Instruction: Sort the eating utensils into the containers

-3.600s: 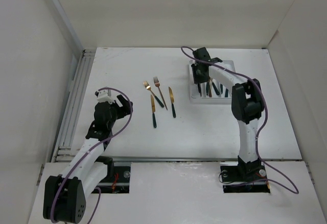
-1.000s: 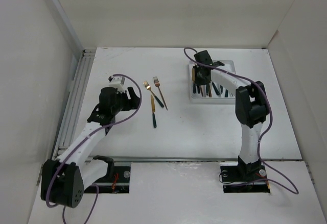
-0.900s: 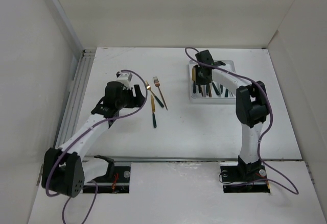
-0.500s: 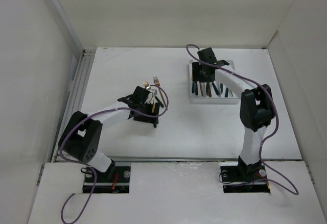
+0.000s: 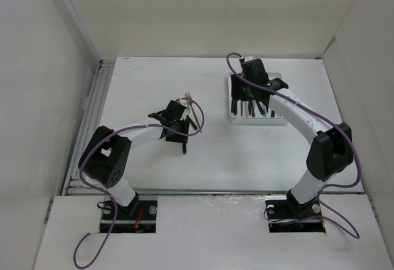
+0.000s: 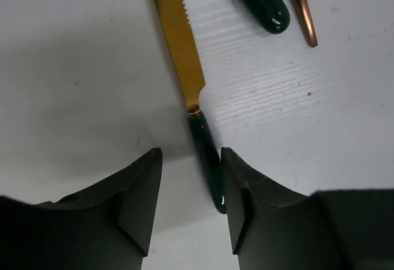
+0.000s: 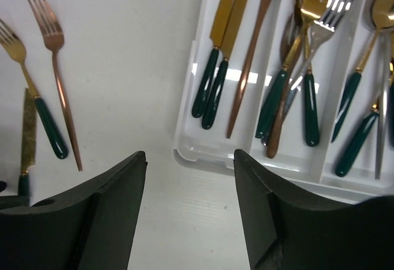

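Two forks and a gold knife (image 6: 181, 42) with a dark green handle lie on the white table left of the tray. My left gripper (image 6: 189, 157) is down over that knife's handle (image 6: 206, 153); the jaws are open, with the handle against the right finger and a gap on the left. In the top view this gripper (image 5: 177, 128) covers most of the knife. The white tray (image 7: 184, 150) has knives (image 7: 215, 79), forks (image 7: 301, 67) and spoons (image 7: 363, 67) in its three compartments. My right gripper (image 7: 189, 156) hangs open and empty above the tray's near left corner (image 5: 234, 120).
A gold fork with a green handle (image 7: 37, 107) and a copper fork (image 7: 58, 85) lie side by side just beyond the knife. White walls enclose the table, and a ribbed rail (image 5: 92, 116) runs along its left edge.
My left arm swung right and came down over the knife, and its jaws narrowed around the handle. My right gripper opened over the tray and rose well above it.
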